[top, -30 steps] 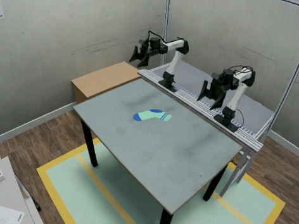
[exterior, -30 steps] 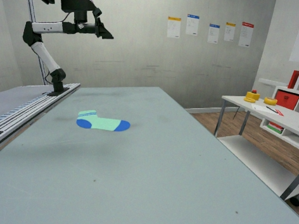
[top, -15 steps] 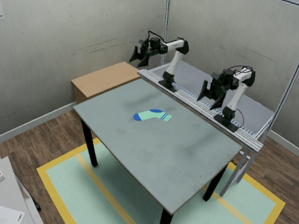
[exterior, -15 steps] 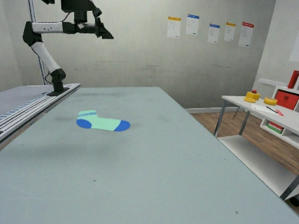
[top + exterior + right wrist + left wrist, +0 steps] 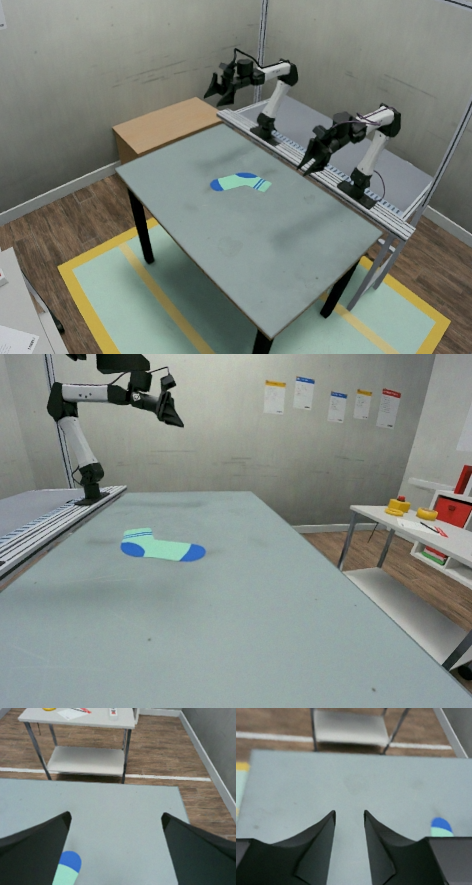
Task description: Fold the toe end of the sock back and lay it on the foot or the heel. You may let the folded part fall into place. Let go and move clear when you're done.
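The sock (image 5: 232,183) (image 5: 167,549) (image 5: 442,831) (image 5: 66,875) lies flat and unfolded on the gray-green table (image 5: 200,240) (image 5: 260,614) (image 5: 315,787) (image 5: 123,830), toward its far side in the top view. Its body is pale mint green, with a rounded blue toe (image 5: 216,185) (image 5: 194,553) (image 5: 441,823) (image 5: 70,860) pointing left and a blue heel (image 5: 246,175) (image 5: 133,549) bulging on the far side. Narrow blue stripes cross the mint cuff (image 5: 265,186) (image 5: 138,533) at the right end, and the foot and cuff meet in a shallow bend. The outline looks smooth, and the toe has not been laid back over the foot. The left gripper (image 5: 301,171) (image 5: 349,812) is partly open, its fingers about a third apart, and holds nothing. The right gripper (image 5: 211,101) (image 5: 181,425) (image 5: 116,814) is wide open and empty. Both hang above table height, well apart from the sock.
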